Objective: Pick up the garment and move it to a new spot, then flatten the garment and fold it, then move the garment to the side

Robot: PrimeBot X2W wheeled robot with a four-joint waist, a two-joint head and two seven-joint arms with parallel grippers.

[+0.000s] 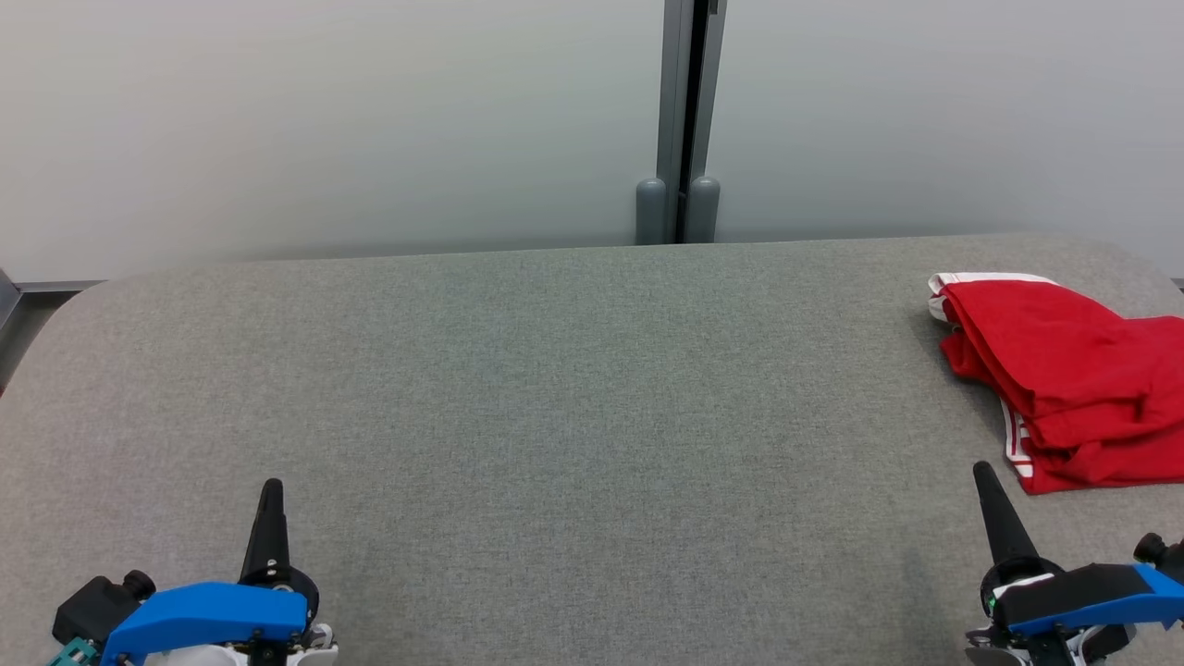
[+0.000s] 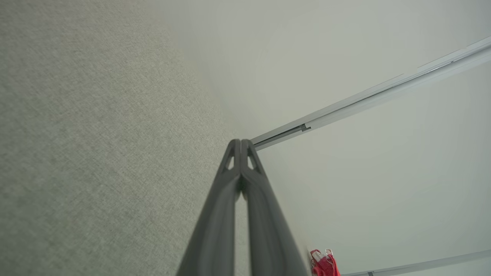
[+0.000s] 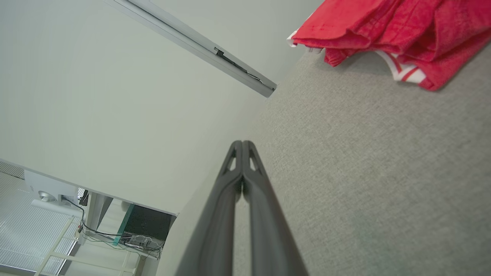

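Observation:
The garment (image 1: 1064,379) is red with white striped trim and lies folded in a loose bundle at the far right of the grey table (image 1: 555,388). Its near edge also fills the top right of the right wrist view (image 3: 387,27), and it is a small red patch low in the left wrist view (image 2: 325,264). My right gripper (image 1: 982,472) is shut and empty, its tip just short of the garment's near left corner. My left gripper (image 1: 271,487) hovers shut and empty at the table's front left, far from the garment. Both finger pairs press together in the wrist views (image 2: 241,142) (image 3: 242,142).
A pale wall with a grey vertical post (image 1: 684,120) stands right behind the table's far edge. The wide grey felt surface stretches between the two grippers. Off the table's edge, the right wrist view shows a desk with cables (image 3: 126,234).

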